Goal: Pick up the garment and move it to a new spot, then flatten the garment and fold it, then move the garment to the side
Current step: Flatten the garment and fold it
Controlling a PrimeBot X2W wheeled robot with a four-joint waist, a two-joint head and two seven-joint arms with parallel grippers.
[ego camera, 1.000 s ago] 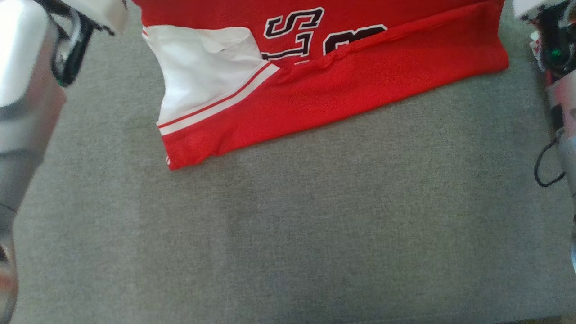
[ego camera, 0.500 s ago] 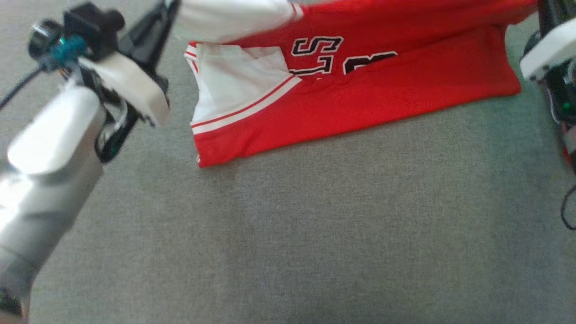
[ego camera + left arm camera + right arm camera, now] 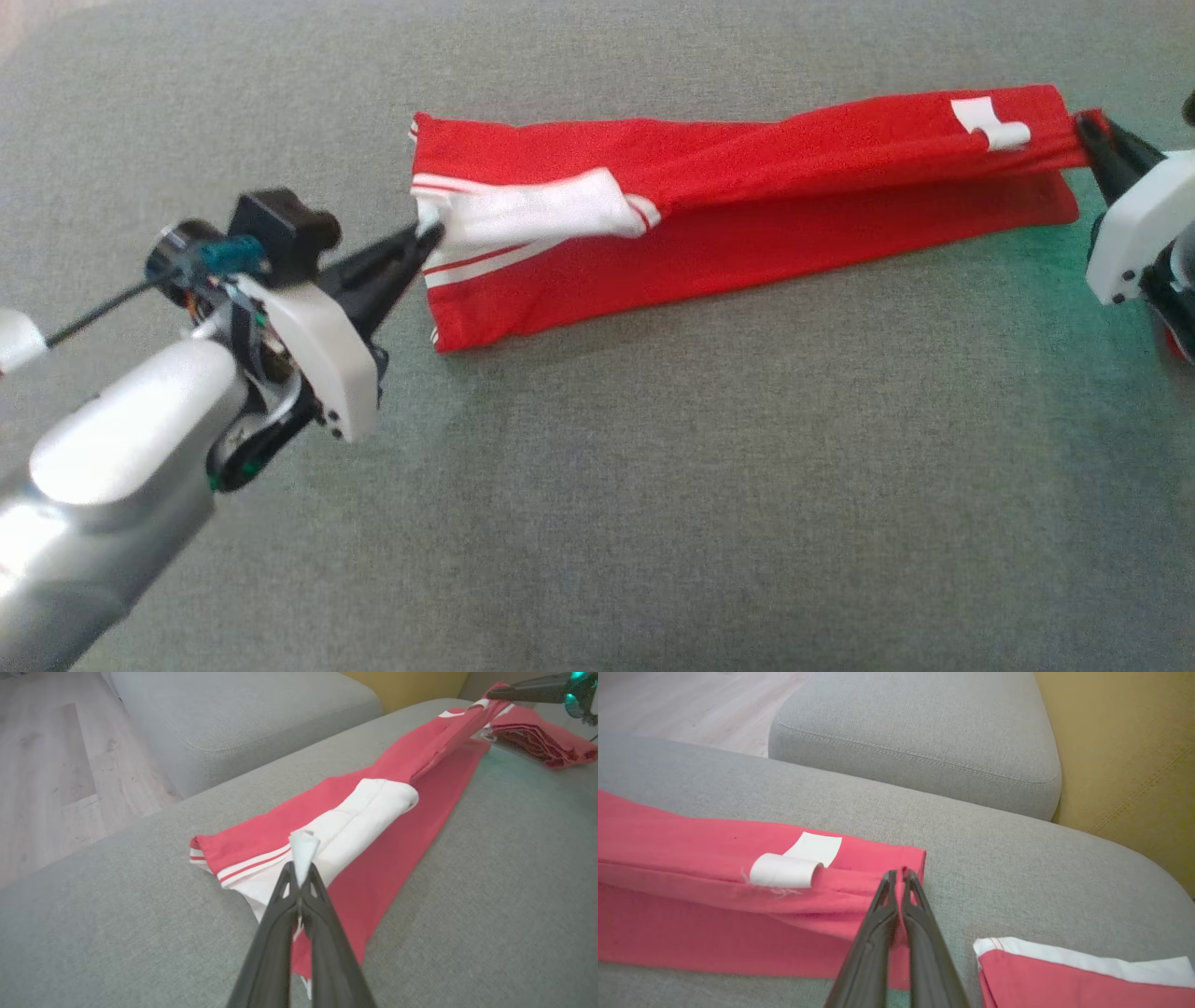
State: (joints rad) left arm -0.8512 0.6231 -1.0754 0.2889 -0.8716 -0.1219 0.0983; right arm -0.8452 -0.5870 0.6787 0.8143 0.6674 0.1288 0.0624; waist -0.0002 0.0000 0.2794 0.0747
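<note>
You see red jersey [image 3: 747, 215] changed since a second ago: black lettering gone from sight, upper layer drawn over lower one, white label [image 3: 990, 121] now on top; head camera shifted too. Left gripper [image 3: 429, 233] pinched tight on white sleeve edge, right gripper [image 3: 1085, 123] pinched on red corner at opposite end. Jersey stretched between them, lower layer lying on grey sofa cushion [image 3: 653, 485]. Second red-and-white garment [image 3: 1064, 975] near right gripper. Beyond: another grey cushion [image 3: 924, 742], wood floor [image 3: 46, 765], mustard upholstery [image 3: 1125, 765]
</note>
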